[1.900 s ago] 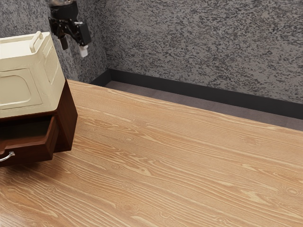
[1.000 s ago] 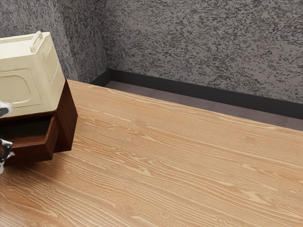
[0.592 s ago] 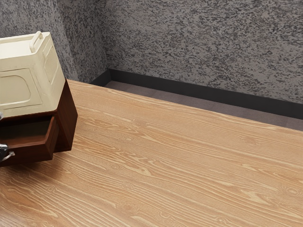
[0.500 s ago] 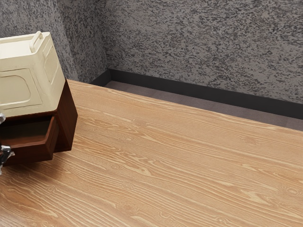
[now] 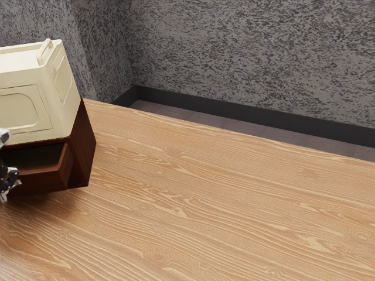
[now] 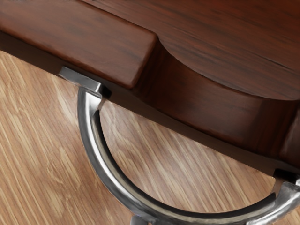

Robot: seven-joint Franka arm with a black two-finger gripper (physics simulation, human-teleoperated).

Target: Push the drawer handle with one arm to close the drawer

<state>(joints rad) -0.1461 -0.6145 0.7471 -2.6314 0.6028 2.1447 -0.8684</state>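
Clearly, in the exterior view the drawer (image 5: 44, 182) is partly out of its cabinet (image 5: 84, 146), under the cream box (image 5: 35, 88), with the gripper (image 5: 8, 181) at its front. A push at 1 side of the front could make the drawer bind in its slot. Too much force might shove the whole cabinet back over the table (image 5: 205, 199) and jolt the box on top. The picture's edge cuts off the arm and most of the drawer front. I cannot tell whether the jaws are released or clenched, nor separate them well from the handle (image 6: 96, 154), so contact is uncertain.

In the wrist view the handle bows out from the drawer front, below a scooped notch (image 6: 206, 103). Its round, smooth metal could let an off-centre push slide along the curve; pushing too high might ride up into the notch. 1 mount is plain, while the 2nd is partly cut off. A small grey bit (image 6: 139, 220) at the handle's outer side is too cropped to identify.
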